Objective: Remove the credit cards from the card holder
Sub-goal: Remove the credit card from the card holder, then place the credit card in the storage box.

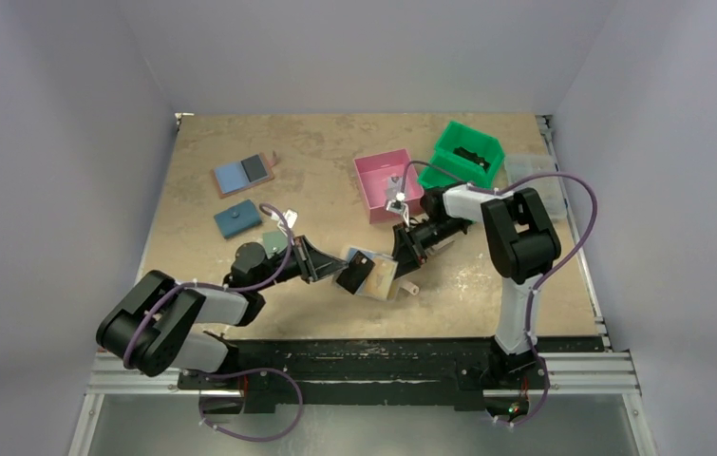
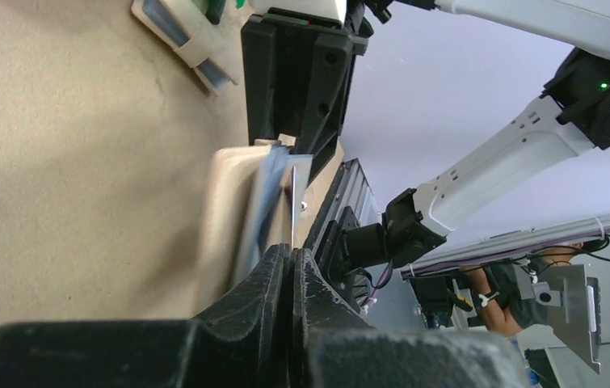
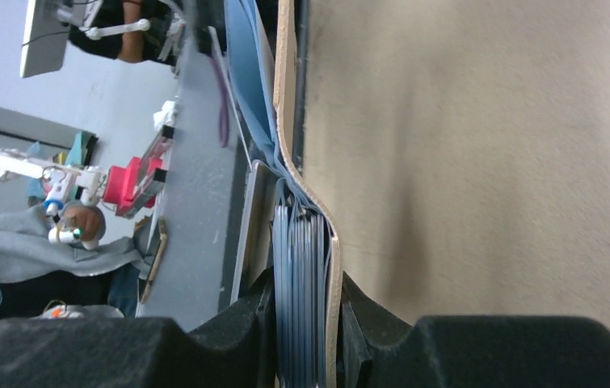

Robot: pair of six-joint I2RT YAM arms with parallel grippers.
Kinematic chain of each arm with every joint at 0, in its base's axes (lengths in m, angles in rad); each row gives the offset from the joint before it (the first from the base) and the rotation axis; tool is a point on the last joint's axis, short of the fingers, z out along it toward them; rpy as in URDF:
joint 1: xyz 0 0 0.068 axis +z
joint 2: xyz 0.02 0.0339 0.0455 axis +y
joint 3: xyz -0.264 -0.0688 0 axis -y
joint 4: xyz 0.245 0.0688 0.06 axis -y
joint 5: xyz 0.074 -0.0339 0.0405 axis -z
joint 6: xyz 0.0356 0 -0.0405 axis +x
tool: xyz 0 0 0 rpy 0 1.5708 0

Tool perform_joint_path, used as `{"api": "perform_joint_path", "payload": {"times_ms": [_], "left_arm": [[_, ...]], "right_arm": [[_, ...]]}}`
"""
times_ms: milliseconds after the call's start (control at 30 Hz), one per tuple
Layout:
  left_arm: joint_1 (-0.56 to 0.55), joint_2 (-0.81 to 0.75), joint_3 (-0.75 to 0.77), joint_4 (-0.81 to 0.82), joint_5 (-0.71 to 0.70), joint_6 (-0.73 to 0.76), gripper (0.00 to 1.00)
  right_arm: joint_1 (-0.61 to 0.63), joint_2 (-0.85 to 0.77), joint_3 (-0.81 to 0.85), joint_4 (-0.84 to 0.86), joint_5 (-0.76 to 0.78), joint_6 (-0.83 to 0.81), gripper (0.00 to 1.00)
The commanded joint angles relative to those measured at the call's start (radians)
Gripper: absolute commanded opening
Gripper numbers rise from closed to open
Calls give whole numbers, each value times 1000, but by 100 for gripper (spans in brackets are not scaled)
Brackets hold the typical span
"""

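Fingers clamped from both sides! From the top, the holder (image 1: 369, 274) hangs between left gripper (image 1: 335, 271) and right gripper (image 1: 399, 256), over the table's (image 1: 335, 152) near middle. The right wrist shows blue-grey layers stacked inside a tan cover, squeezed tight. The left wrist shows fingers (image 2: 273, 283) pinching one thin pale edge; panel or card, can't tell.
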Motion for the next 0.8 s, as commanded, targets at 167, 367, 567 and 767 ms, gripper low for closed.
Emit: {"api": "perform_joint_path", "payload": {"times_ms": [167, 367, 567, 767], "left_arm": [[10, 145, -12, 219, -1, -38, 0], [10, 263, -28, 408, 11, -106, 0], [10, 296, -30, 471, 18, -137, 0], [10, 269, -22, 417, 13, -117, 0]], "right_arm": [[0, -26, -96, 446, 197, 509, 1], [0, -40, -80, 442, 272, 520, 43], [-2, -187, -88, 494, 427, 537, 69], [-4, -321, -106, 542, 589, 532, 73]]}}
